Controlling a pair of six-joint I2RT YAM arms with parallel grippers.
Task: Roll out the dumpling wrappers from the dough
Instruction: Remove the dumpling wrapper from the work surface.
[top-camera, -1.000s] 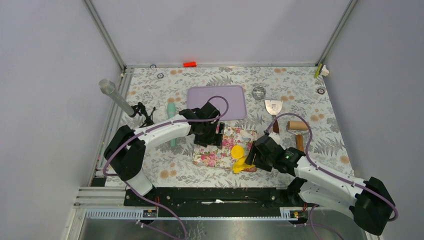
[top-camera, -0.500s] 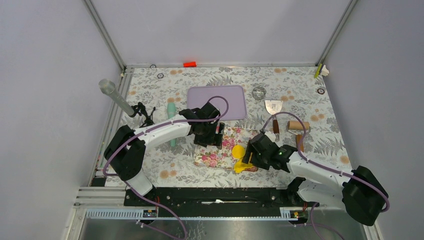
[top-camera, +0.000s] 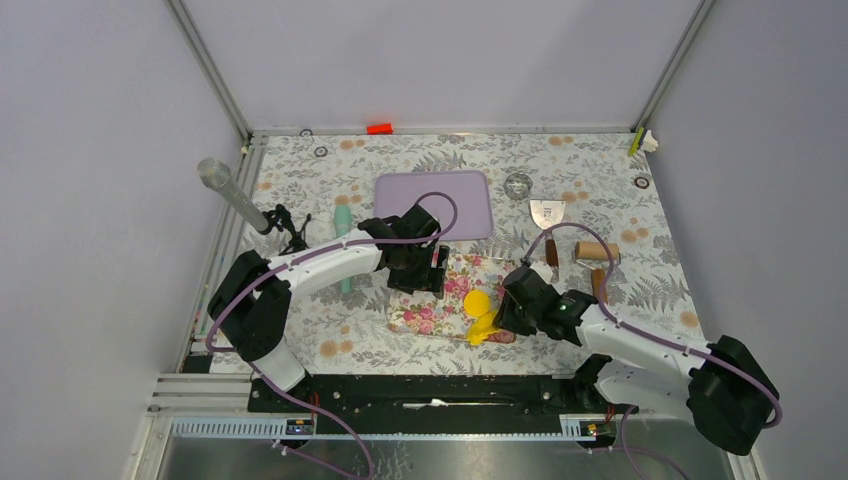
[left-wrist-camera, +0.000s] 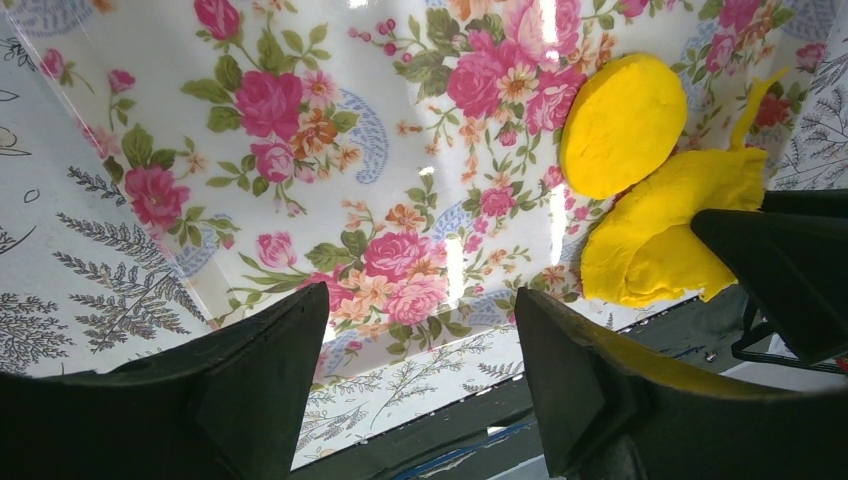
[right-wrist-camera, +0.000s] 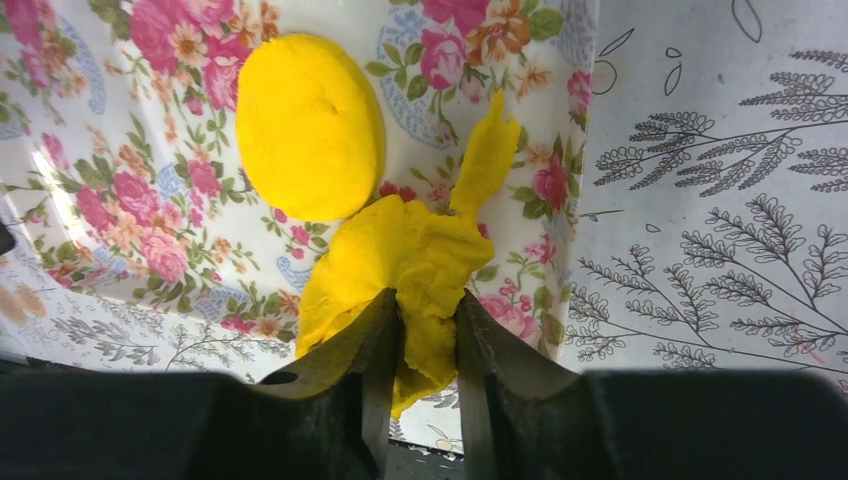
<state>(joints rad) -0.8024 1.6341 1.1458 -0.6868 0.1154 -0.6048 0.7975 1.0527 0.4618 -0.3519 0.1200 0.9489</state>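
A neat round yellow dumpling wrapper (top-camera: 476, 300) (right-wrist-camera: 308, 125) (left-wrist-camera: 622, 122) lies on a floral board (top-camera: 420, 312). Just beside it, at the board's near right corner, sits the irregular yellow dough (top-camera: 482, 329) (right-wrist-camera: 410, 245) (left-wrist-camera: 665, 240), with a thin tail sticking up from it. My right gripper (top-camera: 505, 318) (right-wrist-camera: 428, 312) is shut on the near edge of the dough, which is pinched between both fingers. My left gripper (top-camera: 421, 281) (left-wrist-camera: 420, 310) hovers open over the board's far left part, holding nothing.
A purple tray (top-camera: 433, 203) lies behind the board. A metal scraper (top-camera: 546, 214) and a wooden rolling pin (top-camera: 596, 251) are to the right, a round glass (top-camera: 517, 185) farther back. A green tool (top-camera: 343, 225) and a grey cylinder (top-camera: 226, 190) are on the left.
My right gripper has slid in towards the dough and closed its jaws on it. The left arm has stayed still.
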